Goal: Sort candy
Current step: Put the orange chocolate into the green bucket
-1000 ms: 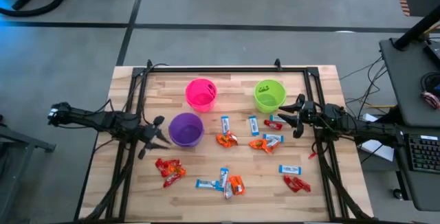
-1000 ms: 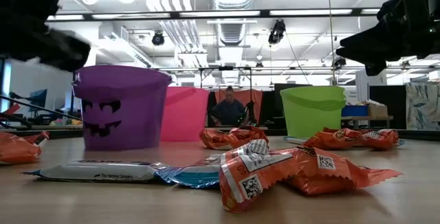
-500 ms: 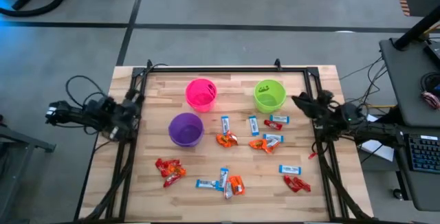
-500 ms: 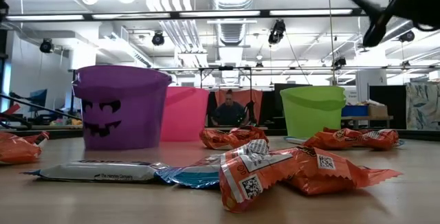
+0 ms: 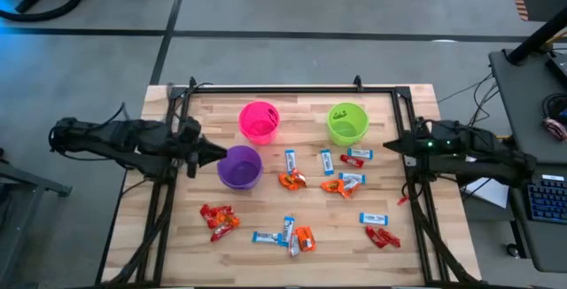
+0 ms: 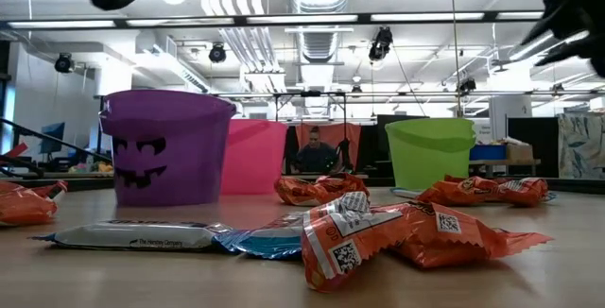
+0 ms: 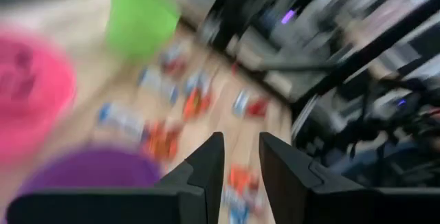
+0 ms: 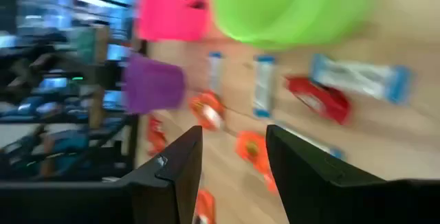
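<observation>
Altogether three cups (image 5: 259, 121), scattered candy (image 5: 292, 180)

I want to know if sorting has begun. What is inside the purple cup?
From above, the purple cup shows only its own purple inside, no candy visible. The left tool hangs beside its rim, covering none of it. The low view shows only its outer wall.

wooden table (image 5: 204, 253) | candy (image 5: 292, 181) scattered | purple cup (image 5: 239, 167) | pink cup (image 5: 259, 122) | green cup (image 5: 347, 123)

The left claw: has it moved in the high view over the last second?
Yes. The left claw pulled off the table's edge, then returned beside the purple cup, slightly farther back than before.
</observation>
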